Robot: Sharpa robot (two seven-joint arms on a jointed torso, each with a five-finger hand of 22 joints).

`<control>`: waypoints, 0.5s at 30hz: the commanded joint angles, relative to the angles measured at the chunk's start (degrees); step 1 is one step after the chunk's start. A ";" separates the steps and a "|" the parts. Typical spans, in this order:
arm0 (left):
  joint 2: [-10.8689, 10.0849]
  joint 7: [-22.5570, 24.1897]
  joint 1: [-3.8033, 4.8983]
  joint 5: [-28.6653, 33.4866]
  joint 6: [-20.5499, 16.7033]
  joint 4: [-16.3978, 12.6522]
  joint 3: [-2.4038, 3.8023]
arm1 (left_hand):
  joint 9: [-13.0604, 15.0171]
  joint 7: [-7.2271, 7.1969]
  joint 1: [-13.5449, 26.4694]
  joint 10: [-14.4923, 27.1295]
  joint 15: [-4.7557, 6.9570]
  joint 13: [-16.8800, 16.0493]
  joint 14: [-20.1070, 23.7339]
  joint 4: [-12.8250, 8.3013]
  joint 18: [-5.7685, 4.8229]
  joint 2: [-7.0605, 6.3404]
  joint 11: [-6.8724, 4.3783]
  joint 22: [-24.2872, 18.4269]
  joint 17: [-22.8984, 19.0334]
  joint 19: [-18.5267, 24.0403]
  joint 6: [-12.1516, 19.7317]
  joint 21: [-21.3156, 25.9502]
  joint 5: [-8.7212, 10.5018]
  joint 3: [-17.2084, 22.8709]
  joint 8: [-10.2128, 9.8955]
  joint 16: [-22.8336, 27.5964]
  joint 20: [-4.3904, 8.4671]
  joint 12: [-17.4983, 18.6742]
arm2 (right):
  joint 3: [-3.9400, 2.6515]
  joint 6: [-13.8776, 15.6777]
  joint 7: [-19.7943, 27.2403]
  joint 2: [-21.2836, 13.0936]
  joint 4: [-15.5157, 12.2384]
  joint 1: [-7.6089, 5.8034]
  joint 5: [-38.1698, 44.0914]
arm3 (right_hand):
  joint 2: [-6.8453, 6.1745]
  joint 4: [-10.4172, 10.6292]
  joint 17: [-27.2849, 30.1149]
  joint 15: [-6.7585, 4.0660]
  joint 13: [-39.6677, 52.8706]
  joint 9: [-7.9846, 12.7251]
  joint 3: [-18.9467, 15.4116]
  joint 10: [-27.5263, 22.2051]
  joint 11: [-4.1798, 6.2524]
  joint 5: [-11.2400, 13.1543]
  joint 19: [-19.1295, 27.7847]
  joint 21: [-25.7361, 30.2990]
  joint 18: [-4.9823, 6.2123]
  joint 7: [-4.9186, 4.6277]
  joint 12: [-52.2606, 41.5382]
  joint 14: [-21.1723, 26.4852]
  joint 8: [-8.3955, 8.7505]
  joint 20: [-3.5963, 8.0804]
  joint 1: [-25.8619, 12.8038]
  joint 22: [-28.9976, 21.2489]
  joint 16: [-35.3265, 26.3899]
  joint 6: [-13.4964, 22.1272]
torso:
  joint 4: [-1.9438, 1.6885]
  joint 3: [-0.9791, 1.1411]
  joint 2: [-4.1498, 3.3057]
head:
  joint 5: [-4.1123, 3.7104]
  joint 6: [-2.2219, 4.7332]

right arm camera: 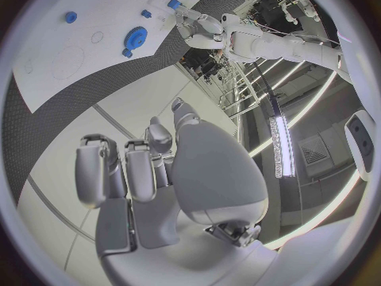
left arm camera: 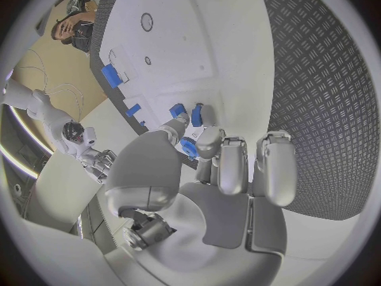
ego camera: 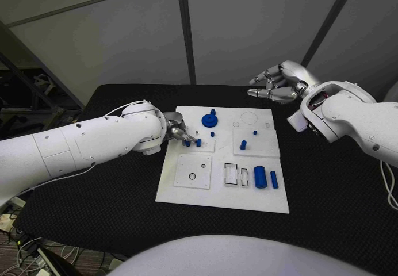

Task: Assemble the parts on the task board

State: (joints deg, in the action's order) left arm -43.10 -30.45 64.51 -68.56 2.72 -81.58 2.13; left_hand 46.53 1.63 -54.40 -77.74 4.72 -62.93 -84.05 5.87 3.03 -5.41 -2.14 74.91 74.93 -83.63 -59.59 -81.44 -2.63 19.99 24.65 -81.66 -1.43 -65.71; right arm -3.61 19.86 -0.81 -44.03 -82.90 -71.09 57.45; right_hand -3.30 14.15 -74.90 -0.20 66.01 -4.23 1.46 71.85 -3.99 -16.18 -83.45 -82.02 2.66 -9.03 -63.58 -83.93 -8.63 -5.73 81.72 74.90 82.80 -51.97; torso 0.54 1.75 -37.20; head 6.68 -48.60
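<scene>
The white task board [ego camera: 187, 192] lies mid-table. My left hand [ego camera: 176, 131] rests over its left edge beside two short blue pegs [ego camera: 192, 142]. In the left wrist view a blue gear shows between thumb and fingers [left arm camera: 209, 140], beyond those two pegs [left arm camera: 187, 112]. This gear [ego camera: 210, 120] stands near the board's far edge, also in the right wrist view [right arm camera: 135, 38]. My right hand [ego camera: 280, 84] hangs above the table's far right, fingers loosely apart, holding nothing.
More blue pegs [ego camera: 243, 145] stand on the board's right raised plate, one [ego camera: 255, 133] further back. A blue cylinder [ego camera: 260, 176] and a blue bar [ego camera: 274, 179] lie near the front right. Black table [ego camera: 332, 190] surrounds the board.
</scene>
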 commanded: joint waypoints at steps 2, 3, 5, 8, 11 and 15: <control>0.01 -0.36 0.02 -0.29 -0.48 0.06 0.00 | 0.22 0.05 1.03 -0.17 0.44 -0.12 -3.52 0.93 -0.61 -0.09 -0.02 7.76 6.04 -0.47 -0.25 -0.28 -0.20 -2.06 0.41 -0.20 0.09 -0.26 | -0.02 -0.25 0.26 0.01 0.00 -0.09 -0.02 | 0.19 0.08 -5.45 -0.32 -0.08 0.09 -0.21 -0.37 0.04 -0.20 0.24 0.30 0.33 -0.01 0.15 -3.65 -0.25 0.20 -0.11 1.74 -0.27 -0.27 | 0.00 0.01 0.01 | 0.02 -0.04; -0.01 -0.36 0.02 -0.29 -0.59 0.06 0.00 | 0.26 0.02 1.17 -0.19 0.46 -0.17 -3.52 1.15 -0.62 -0.01 -0.01 7.80 6.04 -0.50 -0.22 -0.31 -0.20 -2.49 0.46 -0.20 0.10 -0.32 | -0.02 -0.25 0.27 0.01 0.01 -0.09 -0.03 | 0.19 0.08 -5.45 -0.32 -0.08 0.09 -0.21 -0.37 0.04 -0.20 0.24 0.30 0.33 -0.01 0.15 -3.65 -0.25 0.20 -0.11 1.74 -0.27 -0.27 | 0.00 0.01 0.01 | 0.02 -0.04; -0.03 -0.36 0.02 -0.29 -0.81 0.05 0.00 | 0.36 -0.02 1.30 -0.24 0.48 -0.27 -3.52 1.51 -0.64 0.13 -0.07 7.90 6.07 -0.57 -0.18 -0.38 -0.19 -3.38 0.59 -0.22 0.12 -0.43 | -0.02 -0.25 0.27 0.01 0.02 -0.09 -0.03 | 0.19 0.08 -5.45 -0.32 -0.08 0.09 -0.21 -0.37 0.04 -0.20 0.24 0.30 0.33 -0.01 0.15 -3.65 -0.25 0.20 -0.11 1.74 -0.27 -0.27 | 0.00 -0.01 0.00 | 0.01 -0.03; -0.05 -0.36 0.02 -0.29 -1.11 0.05 0.00 | 0.39 -0.04 1.30 -0.23 0.50 -0.26 -3.52 1.62 -0.63 0.18 -0.07 7.89 6.04 -0.56 -0.17 -0.36 -0.19 -3.72 0.64 -0.19 0.13 -0.43 | -0.02 -0.26 0.26 0.02 0.05 -0.09 -0.03 | 0.19 0.08 -5.45 -0.32 -0.08 0.09 -0.21 -0.37 0.04 -0.20 0.24 0.30 0.33 -0.01 0.15 -3.65 -0.25 0.20 -0.11 1.74 -0.27 -0.27 | 0.02 0.01 0.00 | 0.03 -0.05; -0.04 -0.34 0.02 -0.29 -1.50 0.03 0.01 | 0.42 -0.05 1.29 -0.23 0.51 -0.27 -3.52 1.70 -0.64 0.23 -0.08 7.90 6.06 -0.57 -0.16 -0.36 -0.20 -3.97 0.69 -0.20 0.14 -0.44 | -0.02 -0.27 0.27 0.05 0.08 -0.09 -0.03 | 0.19 0.08 -5.45 -0.32 -0.08 0.09 -0.21 -0.37 0.04 -0.20 0.24 0.30 0.33 -0.01 0.15 -3.65 -0.25 0.20 -0.11 1.74 -0.27 -0.27 | 0.01 0.01 0.00 | 0.02 -0.06; -0.07 -0.32 0.02 -0.29 -1.92 0.00 0.02 | 0.46 -0.07 1.25 -0.24 0.52 -0.28 -3.52 1.83 -0.64 0.38 -0.09 7.93 6.07 -0.59 -0.14 -0.37 -0.20 -4.27 0.74 -0.21 0.15 -0.46 | -0.02 -0.29 0.26 0.06 0.08 -0.09 -0.03 | 0.19 0.08 -5.45 -0.32 -0.08 0.09 -0.21 -0.37 0.04 -0.20 0.24 0.30 0.33 -0.01 0.15 -3.65 -0.25 0.20 -0.11 1.74 -0.27 -0.27 | 0.00 0.00 -0.02 | 0.03 -0.07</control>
State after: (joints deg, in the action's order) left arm -43.20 -30.61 64.49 -68.61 1.83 -81.45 2.12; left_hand 46.93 1.63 -53.53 -77.73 4.72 -63.15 -84.05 7.75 3.03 -5.42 -2.13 74.91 74.93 -83.63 -59.59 -81.44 -2.64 16.10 25.13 -81.66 -1.44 -65.84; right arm -3.61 19.84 -0.81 -43.99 -82.81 -71.08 57.45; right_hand -3.30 14.15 -74.90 -0.20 66.02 -4.23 1.46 71.85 -3.99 -16.18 -83.45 -82.03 2.66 -9.03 -63.58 -83.93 -8.63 -5.73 81.72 74.90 82.80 -51.97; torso 0.54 1.75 -37.20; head 6.67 -48.65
